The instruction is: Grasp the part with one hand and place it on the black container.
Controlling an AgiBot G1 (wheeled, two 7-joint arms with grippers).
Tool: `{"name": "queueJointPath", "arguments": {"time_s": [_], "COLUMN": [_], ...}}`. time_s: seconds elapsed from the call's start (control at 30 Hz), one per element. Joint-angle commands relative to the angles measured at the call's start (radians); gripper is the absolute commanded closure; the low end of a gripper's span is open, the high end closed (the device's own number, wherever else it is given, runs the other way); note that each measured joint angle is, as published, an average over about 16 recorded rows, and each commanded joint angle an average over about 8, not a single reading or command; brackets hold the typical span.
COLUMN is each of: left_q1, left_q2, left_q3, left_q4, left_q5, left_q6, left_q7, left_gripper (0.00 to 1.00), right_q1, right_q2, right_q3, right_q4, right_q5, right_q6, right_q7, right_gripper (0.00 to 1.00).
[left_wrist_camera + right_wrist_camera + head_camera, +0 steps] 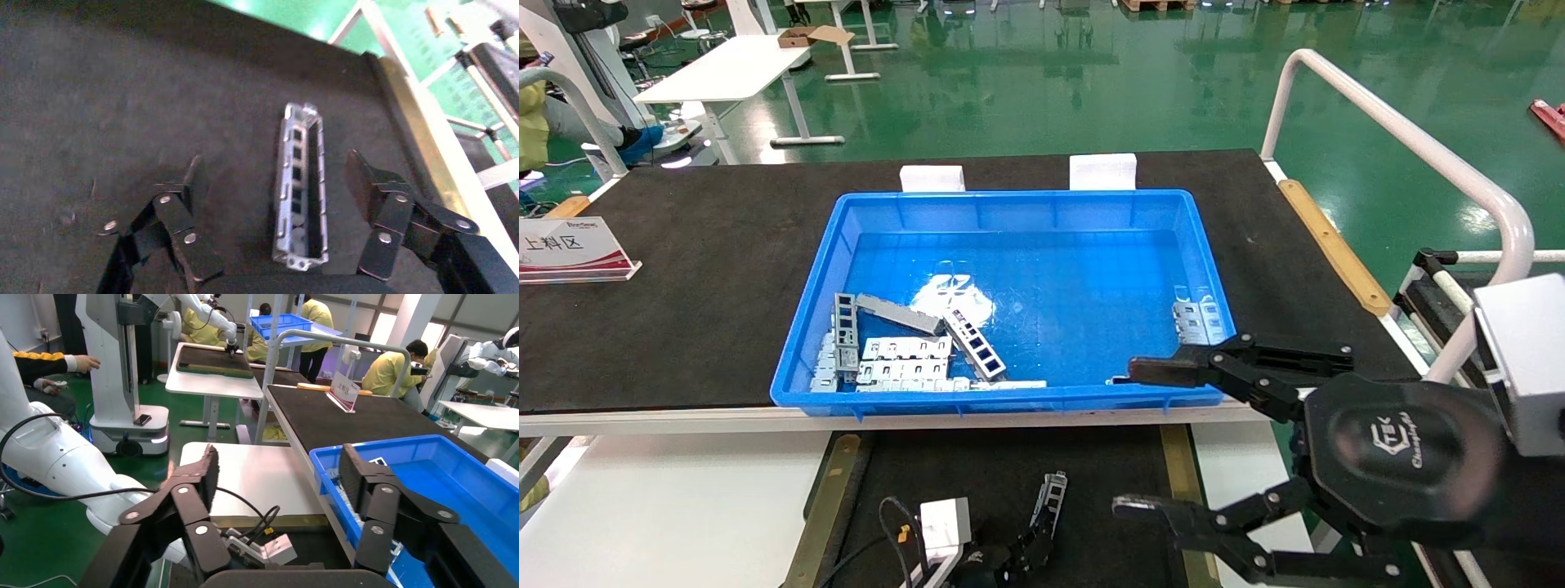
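Note:
The part (300, 190), a narrow silver-grey channel bracket with a row of rectangular cut-outs, lies on the matte black container (122, 110). My left gripper (275, 162) is open around it, one finger on each side with a gap to the metal. In the head view the part (1050, 494) shows at the bottom centre on the black container (977, 465), just ahead of the left gripper (1013, 559). My right gripper (1128, 438) hangs open and empty at the right, over the blue bin's near right corner. The right wrist view shows this right gripper (278, 462) holding nothing.
A blue plastic bin (1009, 204) sits on the large black mat, with several metal pieces (903, 351) heaped in its near left corner and more by its right wall (1197, 318). Tan strips (834, 490) edge the container. A white rail (1418, 147) runs along the right.

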Motion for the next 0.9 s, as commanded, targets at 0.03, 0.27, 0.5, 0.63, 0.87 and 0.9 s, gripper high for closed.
{"name": "queueJointPath", "arguments": {"time_s": [0.03,0.27,0.5,0.63,0.87,0.9], "left_q1": [0.008,0.070,0.099,0.095,0.072,0.068], "left_q2": [-0.002,-0.018,-0.067,-0.118,-0.225,-0.241], "left_q3": [-0.012,-0.095,-0.140,-0.136,-0.101,-0.095], "left_q4": [-0.010,-0.032,-0.005,0.001,-0.015,-0.020], "left_q5": [0.032,0.114,0.128,0.124,0.121,0.122], "left_q6": [0.010,0.179,0.389,0.500,0.658,0.678], "left_q7": [-0.010,-0.011,0.008,0.006,-0.032,-0.039], "left_gripper": [0.00,0.00,0.00,0.00,0.00,0.00], "right_q1": [0.000,0.000,0.000,0.000,0.000,0.000], "right_q2": [0.000,0.000,0.000,0.000,0.000,0.000], "right_q3": [0.000,0.000,0.000,0.000,0.000,0.000], "right_q4": [0.000,0.000,0.000,0.000,0.000,0.000], "right_q5": [0.000,0.000,0.000,0.000,0.000,0.000], "right_q6": [0.000,0.000,0.000,0.000,0.000,0.000], "right_q7": [0.000,0.000,0.000,0.000,0.000,0.000], "right_gripper": [0.00,0.00,0.00,0.00,0.00,0.00]}}
